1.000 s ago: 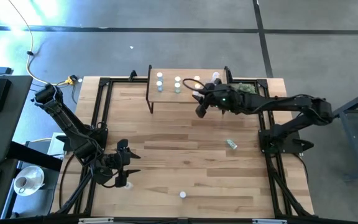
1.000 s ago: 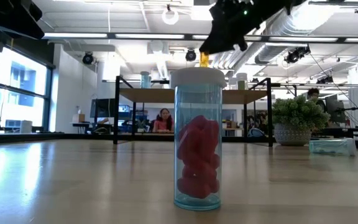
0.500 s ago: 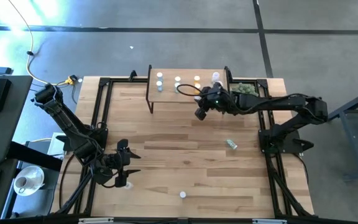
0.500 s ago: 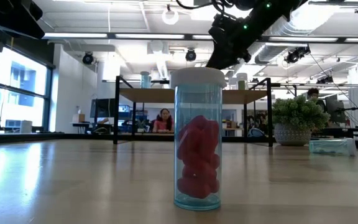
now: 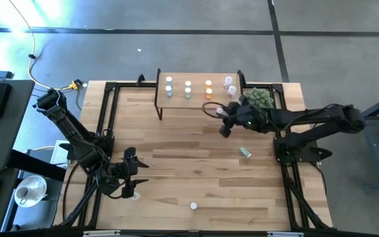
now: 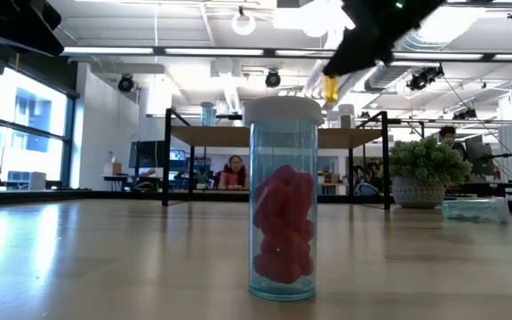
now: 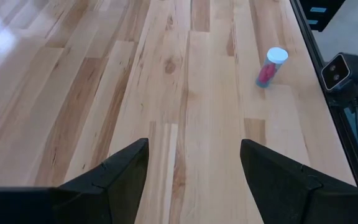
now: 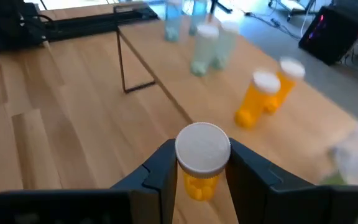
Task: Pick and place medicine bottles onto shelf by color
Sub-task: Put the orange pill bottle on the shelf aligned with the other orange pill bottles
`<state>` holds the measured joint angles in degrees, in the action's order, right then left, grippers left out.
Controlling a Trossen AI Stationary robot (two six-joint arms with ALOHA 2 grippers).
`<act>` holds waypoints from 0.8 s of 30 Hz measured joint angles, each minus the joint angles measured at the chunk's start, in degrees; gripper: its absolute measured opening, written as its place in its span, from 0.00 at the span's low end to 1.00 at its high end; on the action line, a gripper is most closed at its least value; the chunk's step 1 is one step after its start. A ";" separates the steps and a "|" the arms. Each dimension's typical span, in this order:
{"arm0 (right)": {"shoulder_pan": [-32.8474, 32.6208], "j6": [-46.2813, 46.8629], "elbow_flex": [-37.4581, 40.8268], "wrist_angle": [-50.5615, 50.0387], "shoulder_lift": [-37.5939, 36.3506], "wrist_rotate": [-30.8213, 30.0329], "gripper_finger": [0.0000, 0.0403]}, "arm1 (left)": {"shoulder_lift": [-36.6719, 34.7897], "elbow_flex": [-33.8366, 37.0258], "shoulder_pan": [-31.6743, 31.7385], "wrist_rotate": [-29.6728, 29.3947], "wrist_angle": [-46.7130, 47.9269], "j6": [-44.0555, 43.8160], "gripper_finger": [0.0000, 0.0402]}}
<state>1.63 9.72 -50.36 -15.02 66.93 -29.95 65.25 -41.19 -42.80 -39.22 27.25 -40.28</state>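
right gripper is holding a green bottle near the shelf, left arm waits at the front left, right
Not quite: the bottle between the right gripper's fingers is orange with a white cap, as the right wrist view shows. It is near the shelf, and the left gripper does wait front left.

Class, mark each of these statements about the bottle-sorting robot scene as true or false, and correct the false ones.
1. The right claw grips an orange bottle. True.
2. The left claw holds a blue bottle. False: it is open and empty.
3. A bottle with red contents stands upright on the table. True.
4. The shelf carries no bottles. False: several stand on it.
5. One bottle lies on its side on the table. True.
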 joint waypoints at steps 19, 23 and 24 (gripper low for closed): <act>8.08 -0.77 2.13 17.44 5.21 7.35 0.26 | 0.00 0.00 0.02 -0.34 -0.66 1.49 0.61; 8.64 -2.53 -2.06 16.16 9.60 8.13 0.26 | 0.00 0.00 0.02 -0.44 -0.63 1.45 0.61; 8.82 -2.74 -2.77 15.78 10.51 8.19 0.26 | 0.00 0.00 0.02 -0.44 -0.63 1.45 0.61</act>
<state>10.45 6.98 -53.13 0.76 77.44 -21.76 65.25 -41.19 -42.78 -39.66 26.61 -38.83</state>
